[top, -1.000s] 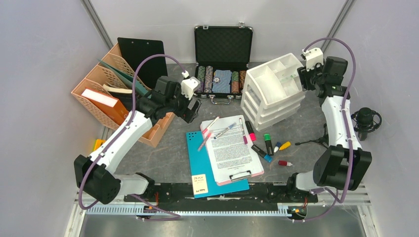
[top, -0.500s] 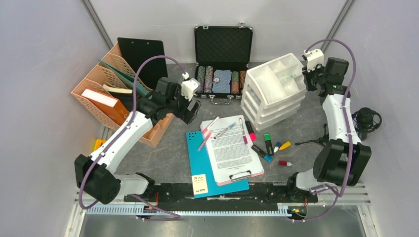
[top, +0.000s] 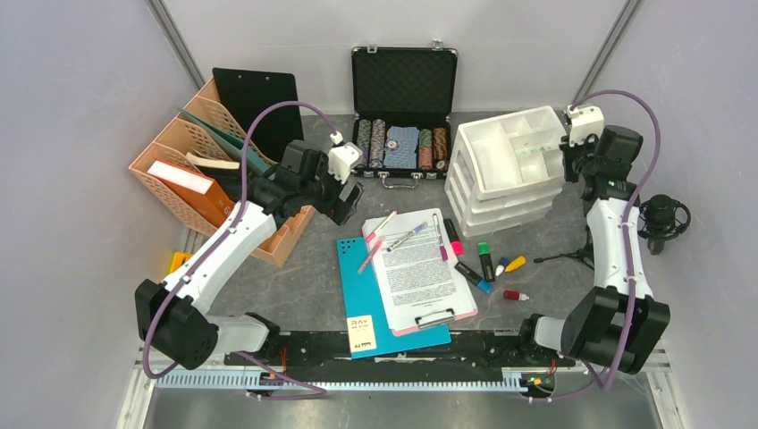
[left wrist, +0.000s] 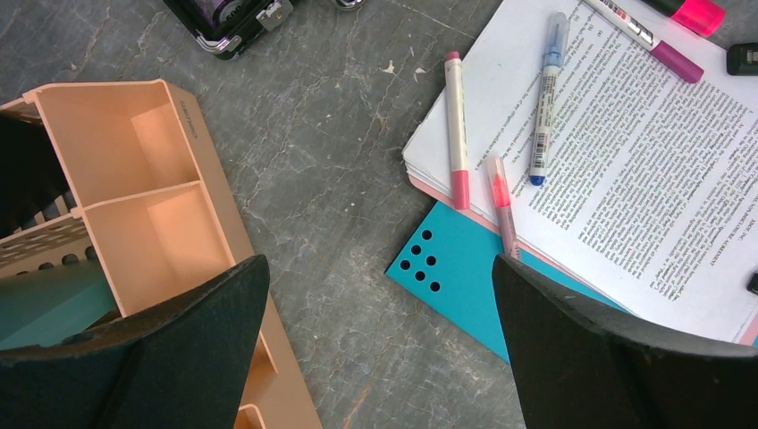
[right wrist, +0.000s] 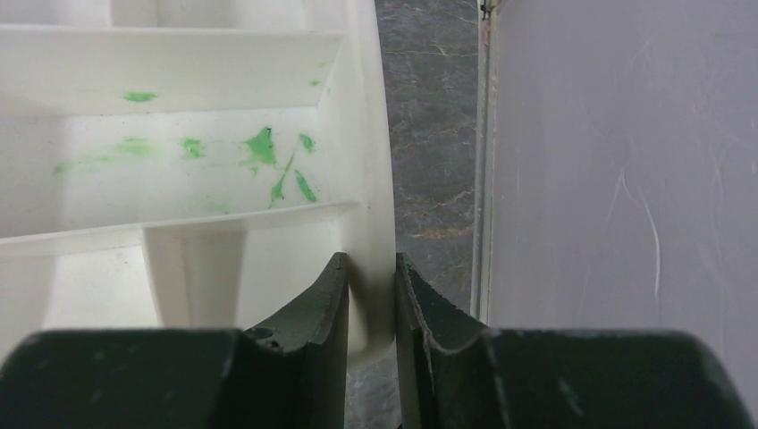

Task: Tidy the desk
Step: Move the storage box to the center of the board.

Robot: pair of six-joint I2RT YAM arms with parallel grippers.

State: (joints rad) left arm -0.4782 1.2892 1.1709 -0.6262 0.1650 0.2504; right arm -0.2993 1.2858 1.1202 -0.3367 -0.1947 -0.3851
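One surface carries everything: the desk [top: 304, 277], dark and stone-patterned, is seen across the floor of the enclosure in the top view, with loose items spread over it. At 2 o'clock from its centre the white drawer unit [top: 505, 165] is stood; at 10 o'clock the orange file rack [top: 192, 170] is placed.

The right gripper [right wrist: 371, 268] is clamped on the thin outer wall of the unit's top tray, one finger inside the compartment and one outside, with the side wall [right wrist: 617, 179] near at 3 o'clock. The step in hand is judged to be the repositioning of this unit. Any pull should be kept low and level so that the stacked drawers are not tipped, and clearance to the side wall should be watched.

The left gripper [left wrist: 377, 268] is held empty with its jaws wide apart above bare desk, between rack and clipboard [left wrist: 626, 161]. The markers [top: 484, 259], at 6 o'clock of the unit, are not yet sorted.
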